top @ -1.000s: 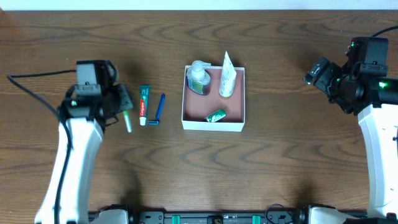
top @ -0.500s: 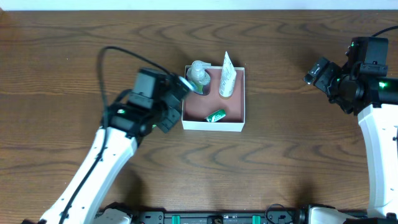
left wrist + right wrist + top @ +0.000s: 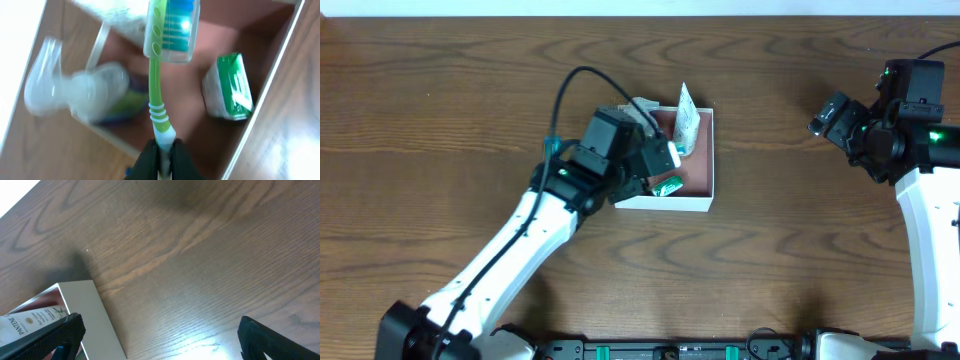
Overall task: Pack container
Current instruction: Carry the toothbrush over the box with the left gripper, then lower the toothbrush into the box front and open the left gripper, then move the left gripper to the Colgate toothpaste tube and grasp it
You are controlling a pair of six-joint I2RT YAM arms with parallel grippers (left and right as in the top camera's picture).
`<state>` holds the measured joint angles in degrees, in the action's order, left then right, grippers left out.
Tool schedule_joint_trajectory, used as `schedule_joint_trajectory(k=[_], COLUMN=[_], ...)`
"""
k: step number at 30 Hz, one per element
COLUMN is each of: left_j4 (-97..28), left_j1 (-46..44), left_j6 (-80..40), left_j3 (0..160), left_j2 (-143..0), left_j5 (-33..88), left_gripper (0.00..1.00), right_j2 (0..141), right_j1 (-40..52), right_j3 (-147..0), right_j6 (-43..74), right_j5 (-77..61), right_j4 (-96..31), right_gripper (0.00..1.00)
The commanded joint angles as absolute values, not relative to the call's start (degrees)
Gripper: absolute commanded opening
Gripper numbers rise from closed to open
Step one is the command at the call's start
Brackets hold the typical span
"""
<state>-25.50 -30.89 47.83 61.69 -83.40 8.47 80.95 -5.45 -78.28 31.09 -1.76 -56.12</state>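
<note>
Green toothbrush (image 3: 159,107) pinched in the left gripper (image 3: 162,152), arm stretched diagonally over the container (image 3: 670,203).

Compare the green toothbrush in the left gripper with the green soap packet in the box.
The toothbrush is long and thin; the soap packet is short and blocky. The toothbrush is held by its neck in the left gripper, over the container; the soap packet lies on the container's floor beside a wall. Both are green, the toothbrush paler.
</note>
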Motion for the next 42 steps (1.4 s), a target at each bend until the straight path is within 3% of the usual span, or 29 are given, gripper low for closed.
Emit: schedule_joint_trajectory(k=[1,10,11,13,15,22,29,37,42], left_j4=[-23.62,-17.74,-16.99,-15.73,-15.07,-17.15,-27.75,-37.32,-36.62], left_j1=[-32.60,-33.34,-33.36,-33.34,-33.36,-33.41,-31.97,-16.14,-8.16], left_j6=[53.74,56.14,56.12,56.07,55.55,42.59,24.25,-3.11,-4.93], left_j3=[62.54,62.54,62.54,62.54,62.54,62.54,62.54,62.41,62.37], left_j2=[-85.95,-89.91,-89.93,-89.91,-89.78,-85.27,-76.23,-75.42,-79.90], left_j5=[8.60,8.56,8.58,8.56,8.56,5.63,0.34,-9.17,-4.54], left_gripper=[0.06,0.07,0.13,0.41,0.98,0.98,0.98,0.98,0.98], right_j2=[81.17,81.17,81.17,81.17,81.17,81.17,81.17,81.17,81.17], right_j1=[-5.82,-5.82,-5.82,-5.82,-5.82,-5.82,-5.82,-5.82,-5.82], right_j3=[-78.89,-78.89,-78.89,-78.89,-78.89,-78.89,-78.89,-78.89,-78.89], right_j6=[31.90,31.88,31.90,31.90,31.90,31.90,31.90,31.90,31.90], right_j5=[-1.96,-1.96,-1.96,-1.96,-1.96,-1.96,-1.96,-1.96,-1.96], right_j4=[-56.21,-56.21,-56.18,-56.18,-56.21,-56.18,-56.18,-56.21,-56.18], right_gripper=[0.99,0.99,0.99,0.99,0.99,0.99,0.99,0.99,0.99])
